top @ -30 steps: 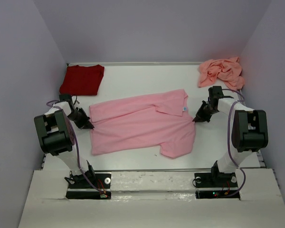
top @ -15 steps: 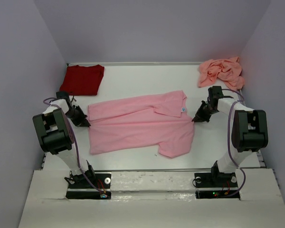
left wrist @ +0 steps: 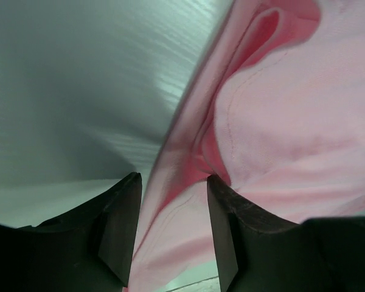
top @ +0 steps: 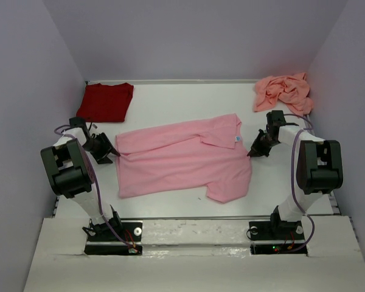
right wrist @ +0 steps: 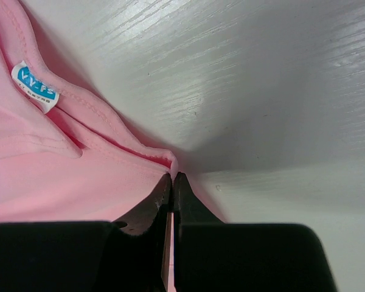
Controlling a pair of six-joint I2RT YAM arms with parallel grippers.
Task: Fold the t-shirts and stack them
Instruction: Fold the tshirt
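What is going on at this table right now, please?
The two arms are handling the light pink t-shirt, spread out in the middle. The right gripper is shut on its edge near the neck label, while the left gripper stands open around the opposite edge. The dark red t-shirt lies folded in the far left corner; the salmon-pink t-shirt sits crumpled in the far right corner, not yet folded.

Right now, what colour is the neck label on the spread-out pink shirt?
Blue and white; the neck label shows best in the right wrist view.
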